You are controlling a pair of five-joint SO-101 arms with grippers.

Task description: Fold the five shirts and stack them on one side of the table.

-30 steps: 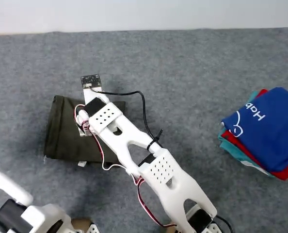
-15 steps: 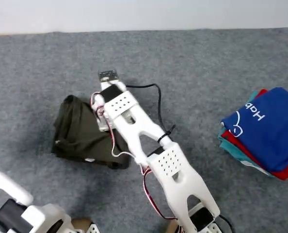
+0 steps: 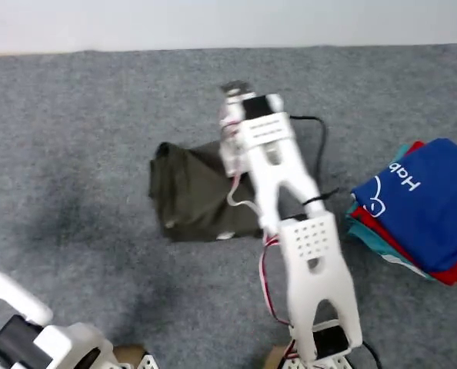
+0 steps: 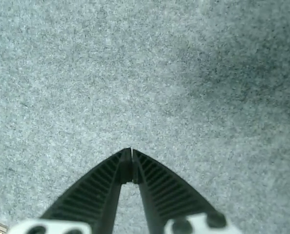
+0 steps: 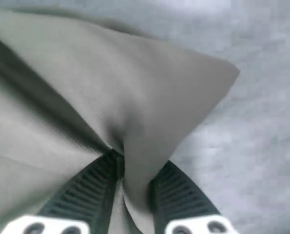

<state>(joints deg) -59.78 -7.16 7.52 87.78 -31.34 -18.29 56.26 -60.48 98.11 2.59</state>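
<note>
Right, in the high view I have the right arm (image 3: 290, 200) stretched from the near edge out across the grey worktop (image 3: 75, 115), and its far end sits over the side of the olive shirt (image 3: 190, 192) that faces the stack (image 3: 382, 242). The olive shirt lies near the middle of the worktop, bunched and rumpled rather than flat. The stack sits at the right-hand edge, well apart from the olive shirt, with a blue shirt (image 3: 421, 192) on top and red and teal edges showing under it. The left arm (image 3: 28, 330) is parked in the near left corner, well apart from both. In the left wrist view, my left hand (image 4: 132, 156) is clenched: the two dark ribbed fingers (image 4: 101, 183) meet at their tips with nothing between them, over bare grey worktop with a darker patch of shade off to one side. I cannot tell whether the tips touch the surface. In the right wrist view, my right hand (image 5: 123, 163) is grasping the olive shirt. A fold of the cloth is pinched between the fingers and spreads away from them in a taut, peaked sheet, and one corner of it juts out over the grey worktop.
</note>
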